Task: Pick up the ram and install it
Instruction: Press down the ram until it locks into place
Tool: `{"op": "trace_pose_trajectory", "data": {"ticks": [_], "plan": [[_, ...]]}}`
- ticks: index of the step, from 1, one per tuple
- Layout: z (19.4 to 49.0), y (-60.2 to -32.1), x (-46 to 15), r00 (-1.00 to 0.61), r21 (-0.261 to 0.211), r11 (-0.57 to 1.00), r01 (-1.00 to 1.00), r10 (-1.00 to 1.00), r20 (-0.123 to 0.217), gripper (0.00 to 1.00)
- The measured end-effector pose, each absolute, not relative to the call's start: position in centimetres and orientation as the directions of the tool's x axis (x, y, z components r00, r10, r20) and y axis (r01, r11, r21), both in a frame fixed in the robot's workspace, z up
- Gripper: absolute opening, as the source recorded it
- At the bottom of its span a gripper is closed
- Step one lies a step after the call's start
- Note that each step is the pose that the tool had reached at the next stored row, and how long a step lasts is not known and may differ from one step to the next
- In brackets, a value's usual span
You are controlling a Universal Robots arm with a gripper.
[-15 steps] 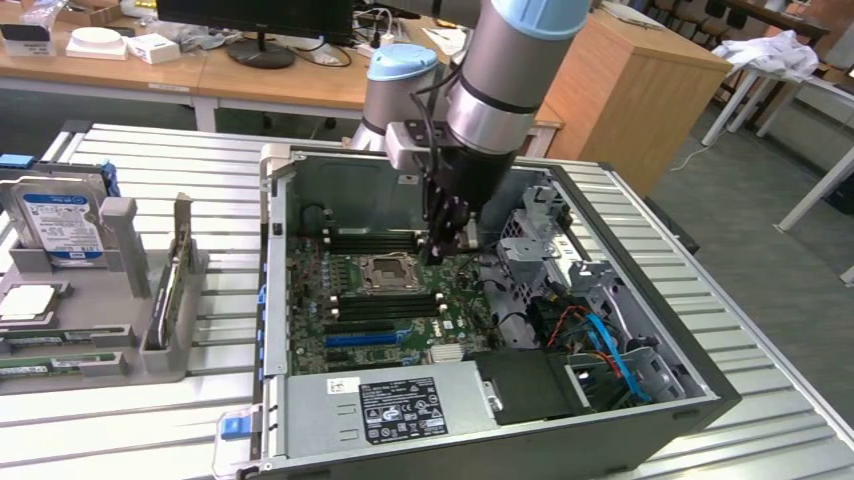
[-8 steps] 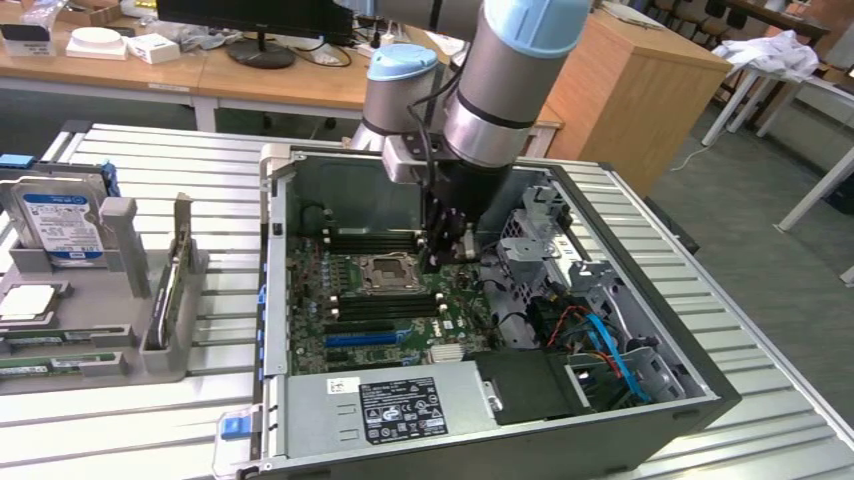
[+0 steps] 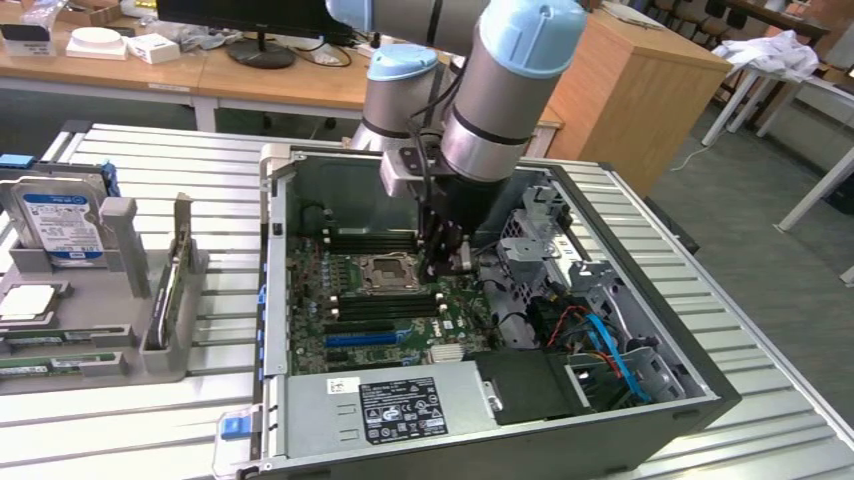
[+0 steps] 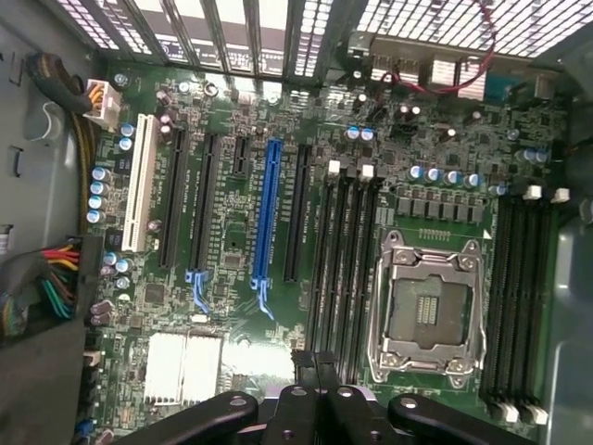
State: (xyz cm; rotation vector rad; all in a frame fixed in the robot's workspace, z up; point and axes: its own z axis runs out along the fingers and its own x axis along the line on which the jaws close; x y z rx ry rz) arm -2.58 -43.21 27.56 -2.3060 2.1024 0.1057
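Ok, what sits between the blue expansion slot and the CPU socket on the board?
Wrist view: between the blue slot and the CPU socket lie one black expansion slot and a bank of black RAM slots.

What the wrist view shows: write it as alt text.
A gripper hangs over a green motherboard inside a computer case, close to black RAM slots beside the CPU socket. A blue expansion slot and silver heatsink sit nearby.

Nothing legible. PSU label (image 3: 403, 410), nearer the exterior camera than the gripper (image 3: 443, 262): dense print and marks, too small to read. Hard drive sticker (image 3: 60, 228), well to the exterior view's left of the gripper: blue-white, unreadable. Motherboard silkscreen (image 4: 309, 199) beyond the gripper: illegible.
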Motion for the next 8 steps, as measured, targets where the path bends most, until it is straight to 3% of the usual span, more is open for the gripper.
{"op": "trace_pose_trajectory", "data": {"ticks": [8], "plan": [[26.1,-43.4,-2.6,0.091,0.031,-0.093,-0.995,-0.994,-0.063,0.10]]}}
